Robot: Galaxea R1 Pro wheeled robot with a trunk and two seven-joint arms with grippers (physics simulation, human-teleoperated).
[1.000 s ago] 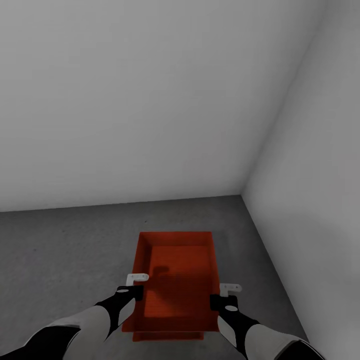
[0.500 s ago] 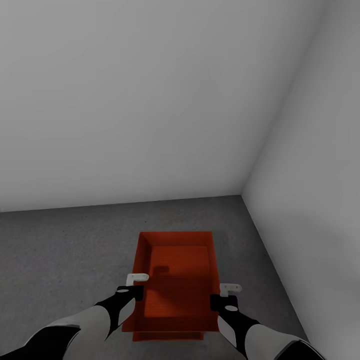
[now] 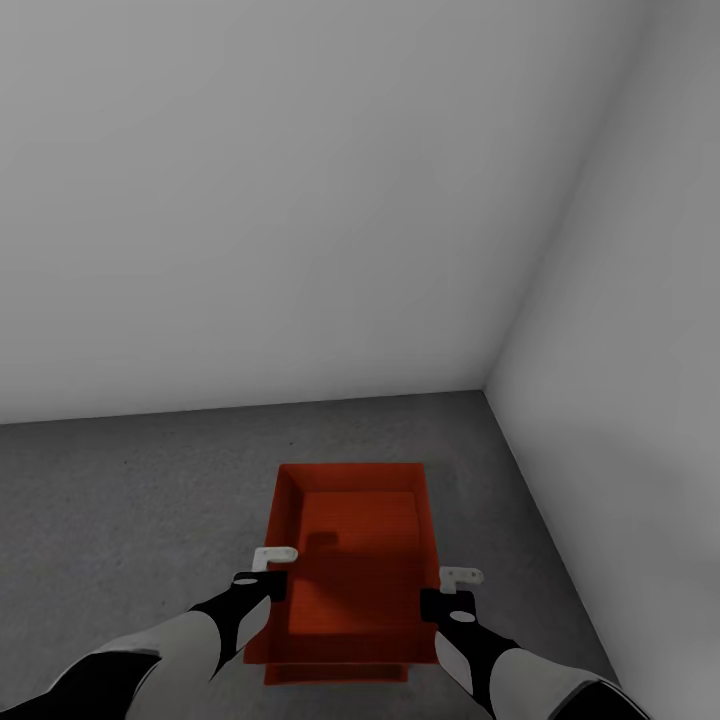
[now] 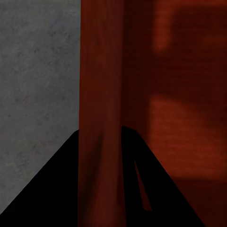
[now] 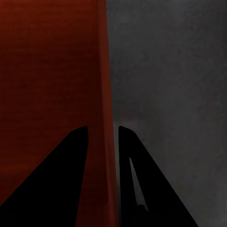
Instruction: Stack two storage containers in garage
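Note:
A red-orange storage container (image 3: 355, 540) hangs level between my two arms over the dark concrete floor (image 3: 120, 500) of the garage. Just under its near end shows the edge of the other storage container (image 3: 335, 672), lined up with it. I cannot tell whether the two touch. My left gripper (image 3: 262, 578) is shut on the upper bin's left wall (image 4: 101, 85), one finger on each side (image 4: 99, 130). My right gripper (image 3: 447, 592) is shut on the right wall (image 5: 105, 75) in the same way (image 5: 103, 126).
I face a corner of the room. A plain white-grey wall (image 3: 250, 200) runs across ahead and a second wall (image 3: 640, 400) closes the right side. Bare concrete stretches to the left of the bins.

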